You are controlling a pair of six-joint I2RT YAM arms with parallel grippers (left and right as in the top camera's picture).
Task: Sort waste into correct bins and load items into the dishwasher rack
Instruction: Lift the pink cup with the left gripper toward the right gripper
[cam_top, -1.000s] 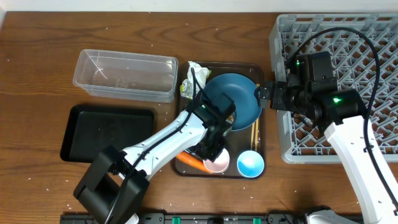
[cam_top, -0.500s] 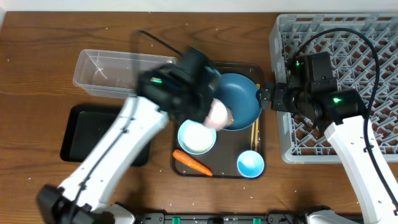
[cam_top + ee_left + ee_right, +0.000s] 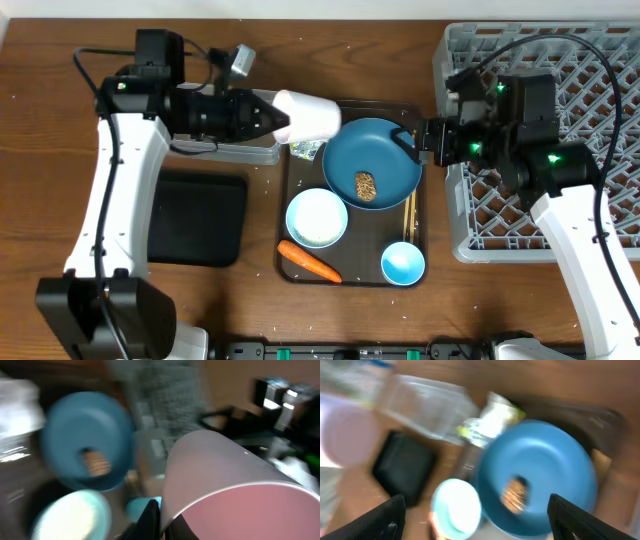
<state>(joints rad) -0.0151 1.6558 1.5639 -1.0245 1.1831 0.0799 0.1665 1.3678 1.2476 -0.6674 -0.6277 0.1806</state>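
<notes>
**A:** While the left arm's jaws pinch it, where is the small white cup with the pink inside (image 3: pixel 307 115)?

**B:** Up in the air, lying on its side, over the gap between the clear rectangular plastic tub (image 3: pixel 425 407) and the brown serving tray (image 3: pixel 365 245). The jaws are pressed together on its wall near the rim. Its pink mouth faces the left wrist camera.

**A:** And the right arm's jaws?

**B:** Spread, with nothing between them. They are high above the right rim of the large round dark-blue plate (image 3: pixel 372 150). No finger touches that rim.

**A:** What lies around them?

**B:** A small brown food lump (image 3: pixel 366 186) sits on the plate. Nearer the robot, on the same tray, are a round white bowl (image 3: pixel 317 217), a small orange carrot (image 3: pixel 310 262) and a small cup with a blue inside (image 3: pixel 403 263). Wooden chopsticks (image 3: pixel 409 215) run along the plate's right side. A crumpled white-yellow-green wrapper (image 3: pixel 308 148) peeks out beneath the lifted cup.

**A:** How far along is the job?

**B:** Barely begun, I judge. The large square grey plastic rack (image 3: pixel 610 90) shows no dish among its pegs. The shallow black rectangular tray (image 3: pixel 200 215) on the wooden table (image 3: pixel 40 150) shows nothing in it. The tub is mostly hidden by the left arm. One cup is lifted; the plate, bowl, other cup and chopsticks are not yet racked. The carrot, lump and wrapper are unsorted. Rice grains are too small to pick out.
</notes>
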